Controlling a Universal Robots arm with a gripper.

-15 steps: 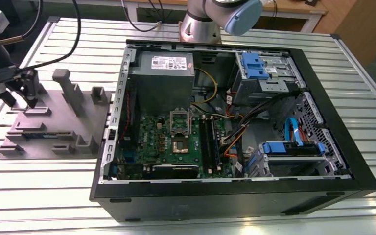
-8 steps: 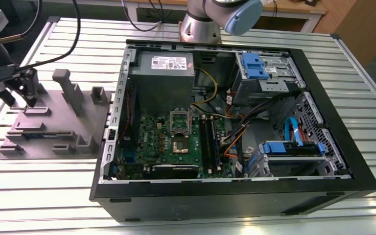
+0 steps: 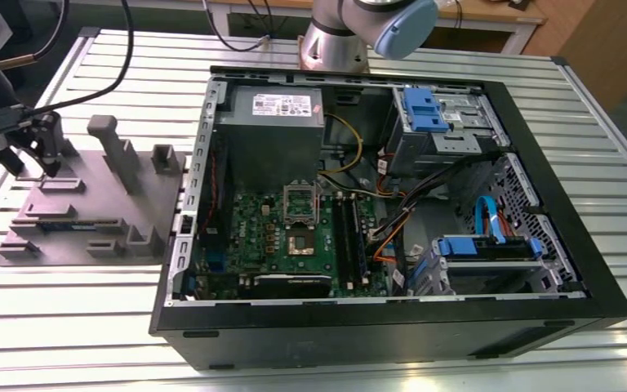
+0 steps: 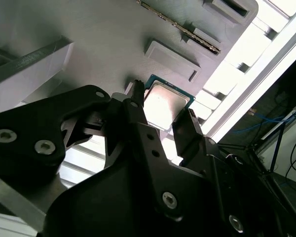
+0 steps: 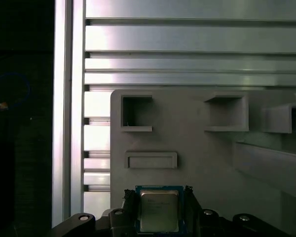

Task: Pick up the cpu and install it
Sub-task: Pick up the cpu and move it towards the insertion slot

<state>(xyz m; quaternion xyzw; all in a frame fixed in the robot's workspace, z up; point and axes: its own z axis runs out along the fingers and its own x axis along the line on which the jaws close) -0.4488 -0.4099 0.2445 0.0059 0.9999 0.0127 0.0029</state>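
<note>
The gripper (image 4: 162,107) is above the grey fixture block (image 3: 85,237), which lies on the slatted aluminium table (image 3: 74,327), at the exterior view's left and well apart from the motherboard (image 3: 259,237) inside the open computer case (image 3: 575,245). In both wrist views the cpu (image 5: 159,210) is held between the fingertips above the block, metal top up, just beside a shallow rectangular recess (image 5: 151,160). The gripper brackets it on two opposite edges. It has clamped on the chip, though the contact lines are in shadow. The chip is lifted; the socket (image 3: 298,243) on the motherboard is unfilled. In my judgement the step in hand is carrying the chip to the socket. It calls for the gripper to stay centred on the chip, holding both edges squarely, with modest force. An off-centre or skewed hold would likely tip the chip or let it twist, spoiling its alignment.
</note>
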